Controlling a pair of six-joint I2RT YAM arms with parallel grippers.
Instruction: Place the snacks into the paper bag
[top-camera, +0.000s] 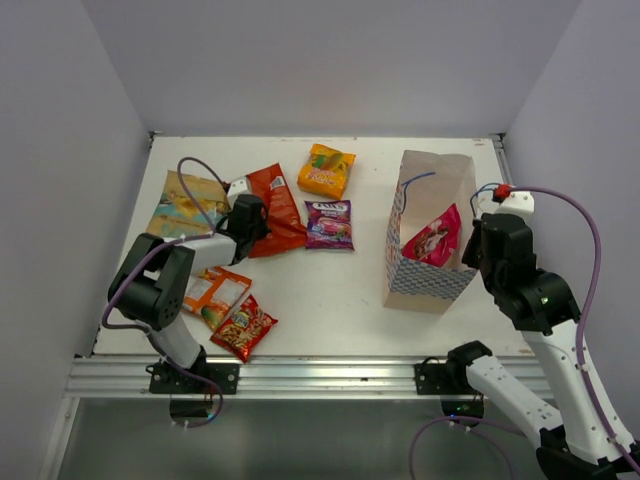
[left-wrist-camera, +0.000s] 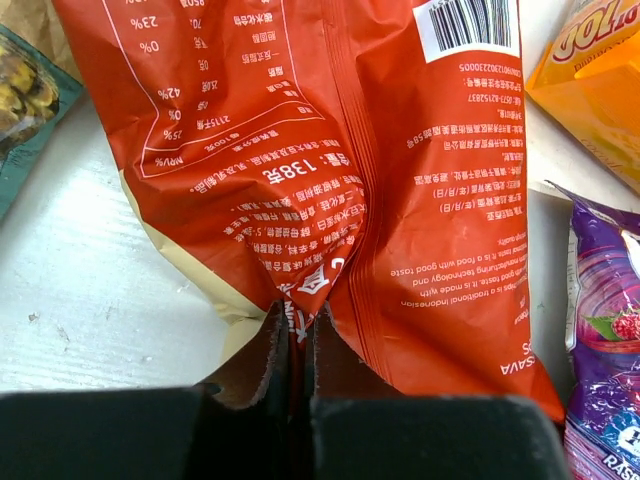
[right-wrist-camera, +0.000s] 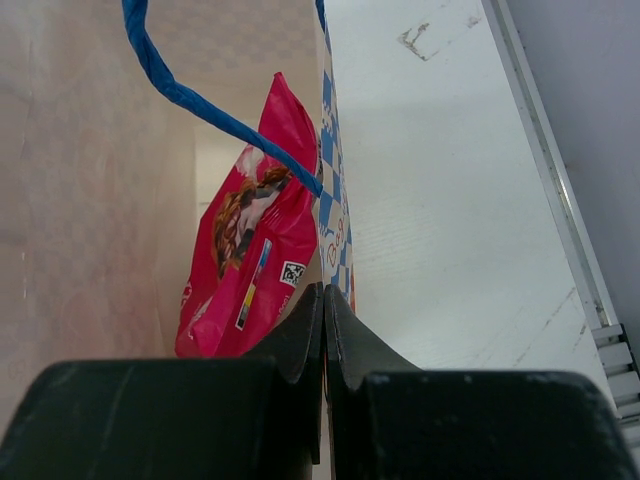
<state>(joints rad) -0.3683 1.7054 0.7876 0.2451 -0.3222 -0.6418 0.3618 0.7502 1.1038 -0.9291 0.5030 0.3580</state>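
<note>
On the large red packet (left-wrist-camera: 420, 200) you get upside-down print: "138克", a nutrition table with "23%", "0%" and "42%", a barcode, English lines including "traditional Indonesian" and "food with good taste", and "SAVA" at its edge. Orange packet (left-wrist-camera: 600, 80) shows only "OOL". Purple packet (left-wrist-camera: 605, 340) shows "RAS". Pink packet (right-wrist-camera: 250, 270) carries a QR code; its wording is unreadable.

pink packet (top-camera: 435, 240) half hidden in paper bag (top-camera: 420, 285), red packet (left-wrist-camera: 350, 150) cropped

White table (top-camera: 330, 290), faintly scuffed, boxed by plain pale grey walls (top-camera: 330, 60) on three sides. Aluminium rail (top-camera: 320, 375) along near edge. Soft, even light.
</note>
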